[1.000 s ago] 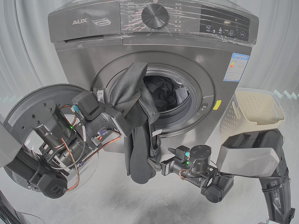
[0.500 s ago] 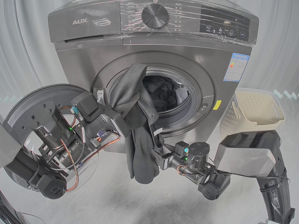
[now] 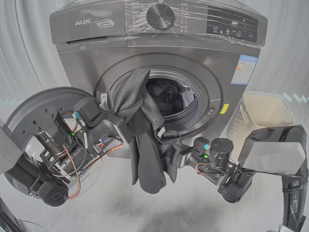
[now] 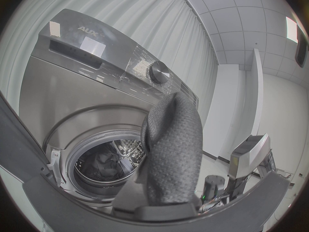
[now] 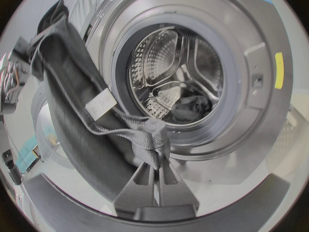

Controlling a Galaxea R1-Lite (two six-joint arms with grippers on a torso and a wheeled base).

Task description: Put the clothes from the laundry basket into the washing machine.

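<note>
1. The head camera looks forward and down at the washing machine (image 3: 96,62) from some distance. The drum opening (image 3: 193,111) is near the centre, the open door (image 3: 38,102) at 9 o'clock and the laundry basket (image 3: 238,126) at 3 o'clock.
2. The left wrist camera (image 3: 87,108) sits at 9 o'clock of the opening, close by. It faces up and across the machine's front to the ceiling (image 4: 244,16).
3. The right wrist camera (image 3: 201,144) sits at 5 o'clock of the opening, very near, and faces into the drum.
4. All three views share the drum opening and the dark garment (image 3: 141,113) hanging before it.
</note>
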